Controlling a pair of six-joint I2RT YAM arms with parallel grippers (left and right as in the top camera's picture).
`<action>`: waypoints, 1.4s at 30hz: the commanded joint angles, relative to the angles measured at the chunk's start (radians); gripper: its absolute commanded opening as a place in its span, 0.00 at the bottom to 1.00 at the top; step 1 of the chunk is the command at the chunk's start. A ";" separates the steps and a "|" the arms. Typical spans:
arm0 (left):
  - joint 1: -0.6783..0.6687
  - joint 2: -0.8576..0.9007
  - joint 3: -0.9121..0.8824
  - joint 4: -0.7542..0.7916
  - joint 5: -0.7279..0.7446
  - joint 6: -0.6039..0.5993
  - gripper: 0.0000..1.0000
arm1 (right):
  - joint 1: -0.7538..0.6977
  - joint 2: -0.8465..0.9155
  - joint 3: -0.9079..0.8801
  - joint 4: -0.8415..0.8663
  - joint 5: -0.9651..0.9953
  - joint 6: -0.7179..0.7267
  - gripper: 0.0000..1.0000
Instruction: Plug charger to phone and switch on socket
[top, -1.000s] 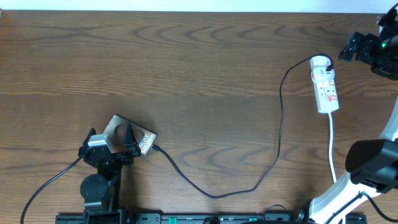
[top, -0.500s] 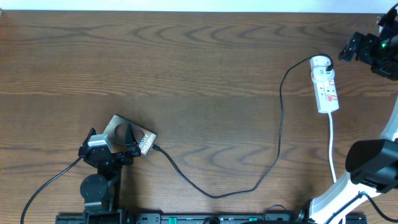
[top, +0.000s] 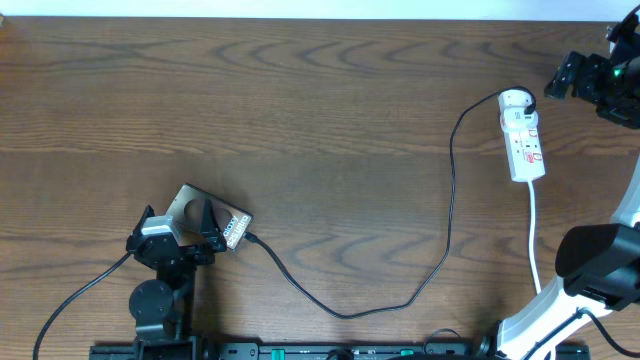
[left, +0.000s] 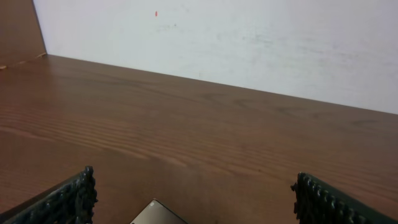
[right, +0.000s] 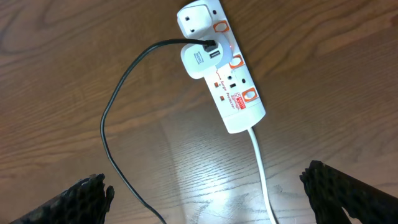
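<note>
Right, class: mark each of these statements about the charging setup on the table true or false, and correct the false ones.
1. The charger's cable runs into a white adapter on the socket. True: the charger enters the adapter plugged into the socket.
2. The right gripper is shut on the socket. False: the right gripper is open and apart from it.
3. The phone lies at the left gripper. True: the phone lies at the open left gripper.
4. The socket's white cord runs toward the far table edge. False: the white cord runs toward the near edge of the table.
</note>
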 joint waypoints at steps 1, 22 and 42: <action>0.005 -0.006 -0.009 -0.045 0.004 0.010 0.98 | 0.002 0.005 0.002 0.000 -0.003 0.012 0.99; 0.005 -0.006 -0.009 -0.045 0.004 0.010 0.98 | 0.087 -0.112 -0.157 0.268 -0.104 0.013 0.99; 0.005 -0.006 -0.009 -0.045 0.004 0.010 0.98 | 0.459 -1.013 -1.411 1.481 0.076 0.034 0.99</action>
